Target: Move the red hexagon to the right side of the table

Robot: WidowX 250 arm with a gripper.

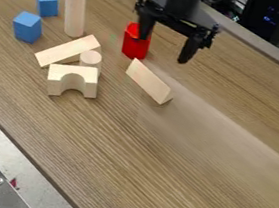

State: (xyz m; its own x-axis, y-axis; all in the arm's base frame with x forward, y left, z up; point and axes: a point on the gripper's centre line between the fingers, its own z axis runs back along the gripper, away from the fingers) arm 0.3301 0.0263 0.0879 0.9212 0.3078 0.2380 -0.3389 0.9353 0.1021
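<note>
- Gripper [163, 48]: black, hanging down over the upper middle part of the surface [190, 181], its two fingers spread well apart with a gap between them; one fingertip overlaps the top of the hexagon in the view, the other is to the right of it, and whether the first touches the hexagon cannot be told
- Hexagon [135, 48]: red, upright on the surface, left of the view's centre line and in the upper half
- Wedge [149, 83]: pale wood, lying aslant just below the hexagon in the view, its upper end near the hexagon's base
- Tall cylinder [75, 7]: pale wood, upright, to the left of the hexagon
- Blue cubes: one [47, 4] just left of the tall cylinder, the other [27, 27] nearer the camera and slightly farther left
- Arch [73, 80]: pale wood, standing with its opening toward the surface, below the tall cylinder in the view
- Short cylinder [91, 59]: pale wood, directly behind the arch, its round top visible
- Long block [69, 51]: pale wood, lying aslant behind the arch and beside the short cylinder
</note>
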